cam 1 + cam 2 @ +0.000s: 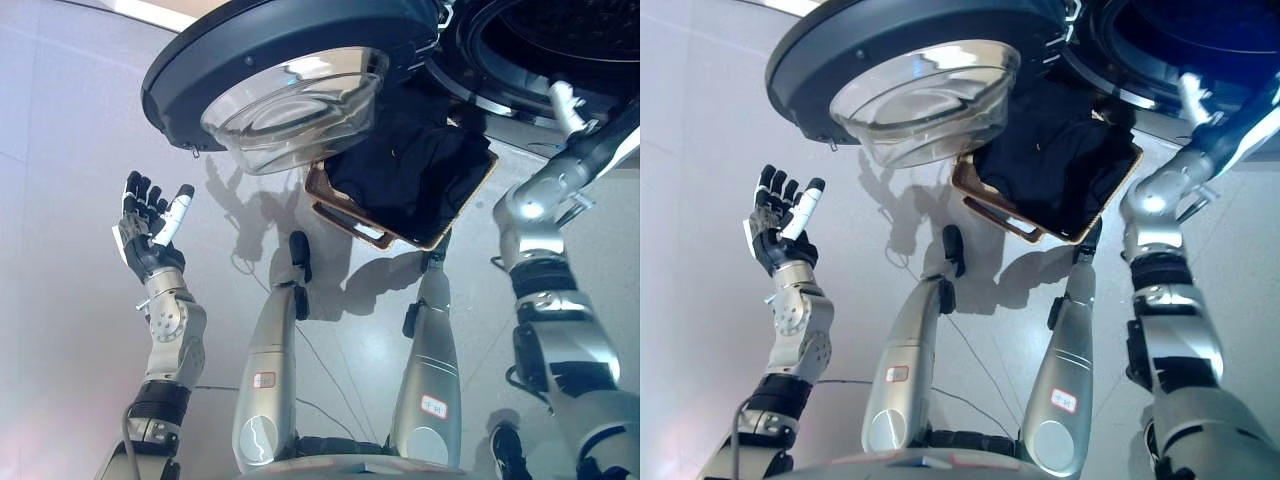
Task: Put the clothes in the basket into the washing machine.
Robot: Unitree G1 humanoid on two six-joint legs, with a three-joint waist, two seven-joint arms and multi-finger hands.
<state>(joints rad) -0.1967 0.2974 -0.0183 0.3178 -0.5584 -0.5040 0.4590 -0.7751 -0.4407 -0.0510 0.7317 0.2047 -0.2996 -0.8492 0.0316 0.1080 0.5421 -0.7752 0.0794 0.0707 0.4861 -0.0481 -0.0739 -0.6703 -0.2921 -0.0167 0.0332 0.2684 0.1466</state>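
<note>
Left eye view: basket (330, 205) with dark clothes (415, 175) sits centre frame, below the open door (290, 60). Left hand (150, 225) is at left, fingers spread, empty, well apart from it.

Right eye view: right hand (1193, 92) is upper right by the drum (1200, 40), nearer the basket; can't tell its fingers.

The washing machine (560, 50) is cut off at the top edge; the open door (290, 60) hides part of the basket (345, 215).

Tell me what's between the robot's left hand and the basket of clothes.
Only bare floor lies between the left hand and the basket, shown in both eye views.
</note>
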